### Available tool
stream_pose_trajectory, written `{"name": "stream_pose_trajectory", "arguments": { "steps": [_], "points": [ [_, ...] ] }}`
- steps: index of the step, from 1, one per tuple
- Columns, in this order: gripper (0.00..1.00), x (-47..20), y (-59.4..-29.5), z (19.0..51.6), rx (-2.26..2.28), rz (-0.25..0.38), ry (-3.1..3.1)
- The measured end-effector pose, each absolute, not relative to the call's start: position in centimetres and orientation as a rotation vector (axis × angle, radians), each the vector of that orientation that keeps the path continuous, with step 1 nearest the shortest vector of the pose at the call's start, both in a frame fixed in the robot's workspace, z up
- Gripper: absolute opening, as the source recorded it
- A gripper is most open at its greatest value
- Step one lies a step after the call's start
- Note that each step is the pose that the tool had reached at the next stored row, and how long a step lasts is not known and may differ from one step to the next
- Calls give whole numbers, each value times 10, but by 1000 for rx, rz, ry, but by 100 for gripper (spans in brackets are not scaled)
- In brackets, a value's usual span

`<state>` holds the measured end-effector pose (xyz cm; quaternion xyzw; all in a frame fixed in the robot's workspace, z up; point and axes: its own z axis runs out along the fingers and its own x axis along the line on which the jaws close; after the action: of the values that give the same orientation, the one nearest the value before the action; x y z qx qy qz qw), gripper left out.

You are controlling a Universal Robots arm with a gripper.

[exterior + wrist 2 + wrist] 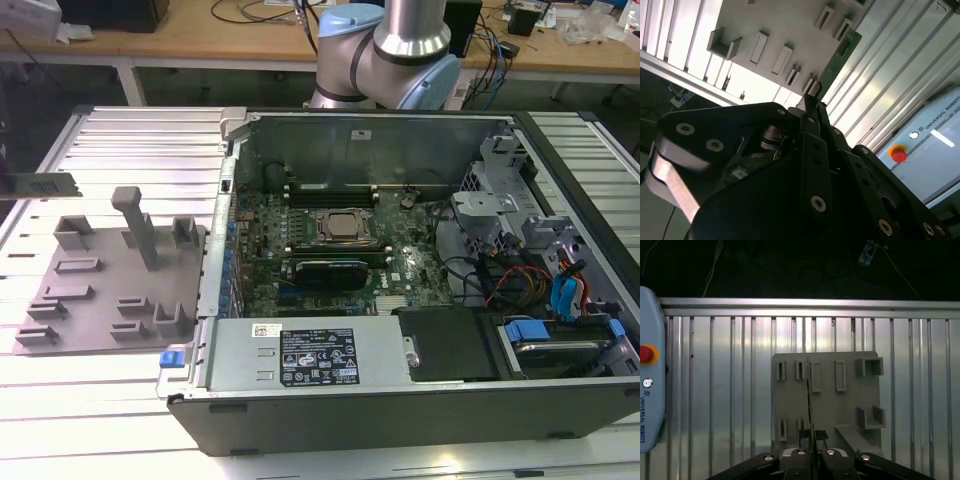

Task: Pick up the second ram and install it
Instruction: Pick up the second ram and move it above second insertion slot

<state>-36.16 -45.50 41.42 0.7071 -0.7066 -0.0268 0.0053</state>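
A: Our end effector [810, 436] is closed tight on the second ram [810, 395], holding one end.
B: Which way does it lie?
A: Straight out in front, long side pointing away from us, over the grey tray [850, 400].
B: How does it look?
A: We see it thin, flat, green. The tray is dull plastic with little blocks; the worktop [730, 390] is shiny ribbed metal.
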Motion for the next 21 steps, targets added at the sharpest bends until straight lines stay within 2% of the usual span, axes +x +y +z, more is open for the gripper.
{"name": "stream_pose_trajectory", "arguments": {
  "steps": [8, 21],
  "points": [
    [11, -358, -455, 417, 2214, -84, -2212],
    [11, -301, -455, 417, 2214, -84, -2212]
  ]
}}
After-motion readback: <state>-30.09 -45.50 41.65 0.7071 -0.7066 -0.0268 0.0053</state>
